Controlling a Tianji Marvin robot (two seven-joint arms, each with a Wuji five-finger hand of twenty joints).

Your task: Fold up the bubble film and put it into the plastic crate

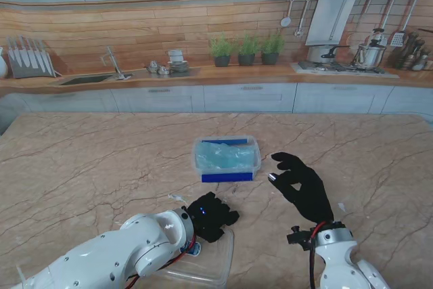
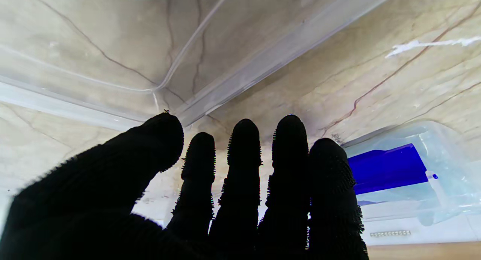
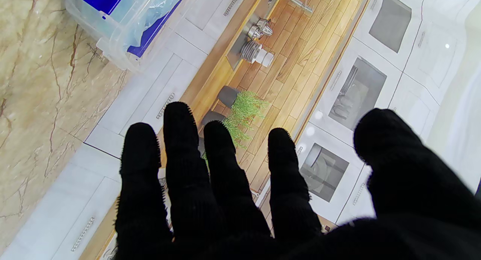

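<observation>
The clear plastic crate (image 1: 226, 159) with blue latches stands mid-table, and the folded bubble film (image 1: 224, 156) lies inside it. The crate (image 2: 413, 177) shows in the left wrist view and again as the crate (image 3: 124, 23) in the right wrist view. My left hand (image 1: 211, 216) in a black glove hovers low over the clear lid (image 1: 203, 262) near me, fingers straight and apart, holding nothing. My right hand (image 1: 302, 184) is raised to the right of the crate, fingers spread, empty.
The clear lid (image 2: 195, 64) lies flat on the marble table (image 1: 81, 167) close to my left arm. A small white scrap (image 1: 342, 206) lies on the table right of my right hand. Kitchen counters and cabinets stand beyond the far edge.
</observation>
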